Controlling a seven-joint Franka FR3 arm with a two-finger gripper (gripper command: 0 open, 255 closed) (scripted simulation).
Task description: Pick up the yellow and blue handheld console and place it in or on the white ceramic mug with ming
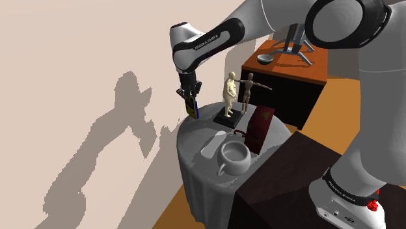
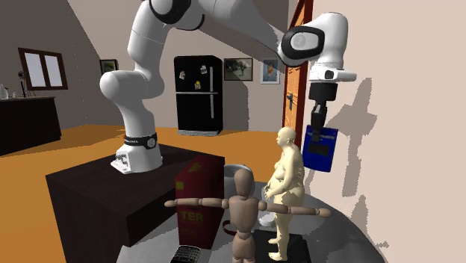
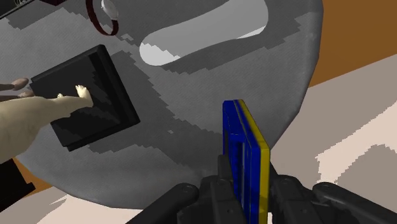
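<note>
My black gripper [image 1: 189, 95] hangs above the far edge of the round grey-clothed table [image 1: 195, 140], shut on the yellow and blue handheld console [image 1: 190, 106]. The console [image 2: 322, 147] dangles upright below the fingers, clear of the tabletop. In the wrist view the console [image 3: 245, 159] stands edge-on between the two fingers, with the gripper [image 3: 245, 194] clasping its upper end. The white mug [image 1: 234, 157] stands on the table's near side, its opening up and its handle toward the front; behind the red box in the second exterior view a bit of the mug [image 2: 237, 169] shows.
A pale human figurine [image 1: 229, 95] on a black base and a wooden mannequin [image 1: 246, 92] stand at the table's back. A dark red box [image 1: 259, 128] is beside the mug, and a flat white oval thing [image 1: 213, 144] lies near it. A dark cabinet [image 1: 286, 188] adjoins the table.
</note>
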